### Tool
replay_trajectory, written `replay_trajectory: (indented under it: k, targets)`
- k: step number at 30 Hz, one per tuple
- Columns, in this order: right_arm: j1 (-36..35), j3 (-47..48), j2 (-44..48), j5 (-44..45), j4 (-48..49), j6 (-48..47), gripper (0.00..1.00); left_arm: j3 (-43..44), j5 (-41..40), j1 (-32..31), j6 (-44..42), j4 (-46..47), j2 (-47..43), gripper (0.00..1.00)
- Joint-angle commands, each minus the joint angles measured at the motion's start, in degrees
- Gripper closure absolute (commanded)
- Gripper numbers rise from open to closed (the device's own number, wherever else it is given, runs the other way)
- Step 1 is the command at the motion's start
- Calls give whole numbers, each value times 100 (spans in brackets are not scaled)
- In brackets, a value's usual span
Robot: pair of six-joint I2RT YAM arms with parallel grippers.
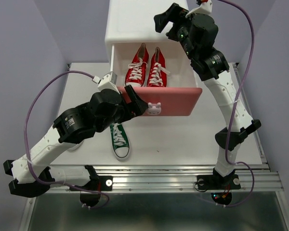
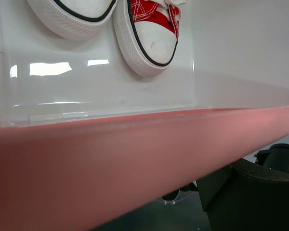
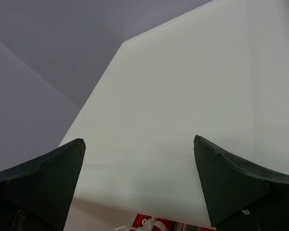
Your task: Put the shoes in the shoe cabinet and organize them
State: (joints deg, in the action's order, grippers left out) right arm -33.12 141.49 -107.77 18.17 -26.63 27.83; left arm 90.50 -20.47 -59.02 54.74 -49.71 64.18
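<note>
Red pair (image 1: 147,67): in pulled-out upper drawer, toes at drawer front (image 1: 178,101). Green shoe (image 1: 119,140): on table (image 1: 183,139), unstowed. I hold left gripper (image 1: 135,103) spread at that front, probably for pushing; right gripper (image 3: 139,144) spread above shoe cabinet (image 1: 135,19), probably steadying.

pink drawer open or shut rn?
Open. The drawer front sits well out from the cabinet, and the top view shows the red shoes lying side by side inside it.

In the top view the heel of the green shoe (image 1: 120,140) is covered by the left arm (image 1: 82,122) and the cabinet (image 1: 135,24) is cut by the upper edge, while in the left wrist view the red shoes (image 2: 151,38) are cropped and the drawer front (image 2: 135,163) is blurred.
</note>
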Motion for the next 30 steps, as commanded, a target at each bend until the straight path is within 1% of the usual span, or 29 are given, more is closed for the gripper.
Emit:
replay_trajectory:
  k: [1,3,5,6,7,11,13,14,16,18,21,23,27,30]
  targets:
    - [34,-341,-262,160,-1125,-94,0,344,-843,-30,2,533,534,4]
    - [34,-315,-254,169,-1134,-85,0,826,-1150,-4,-42,349,1137,1]
    - [34,-298,-262,160,-1151,-85,0,1004,-1100,285,194,217,1289,1]
    - [34,-289,-245,160,-1160,-85,0,883,-960,425,282,382,1298,1]
    - [34,-297,-228,151,-1177,-77,0,769,-741,523,187,601,1272,1]
    - [34,-333,-183,169,-1353,29,0,461,-1002,725,423,1226,1026,1]
    - [87,-341,-175,134,-1397,81,0,477,-1369,761,686,1079,1000,1]
    - [87,-341,-175,116,-1441,99,0,495,-1459,787,992,869,1017,1]
    - [87,-324,-183,46,-1450,126,0,478,-1452,944,1082,867,1087,1]
    - [87,-306,-192,20,-1476,143,0,416,-1329,1068,856,1120,1166,1]
    - [87,-289,-183,11,-1476,143,0,538,-1232,1322,679,1235,1421,1]
    - [87,-298,-175,11,-1485,143,0,600,-1074,1630,652,1271,1597,1]
    - [87,-333,-148,2,-1564,99,0,504,-784,2096,293,1911,1694,1]
    - [87,-368,-166,2,-1617,47,0,635,-468,2430,-33,2299,1843,1]
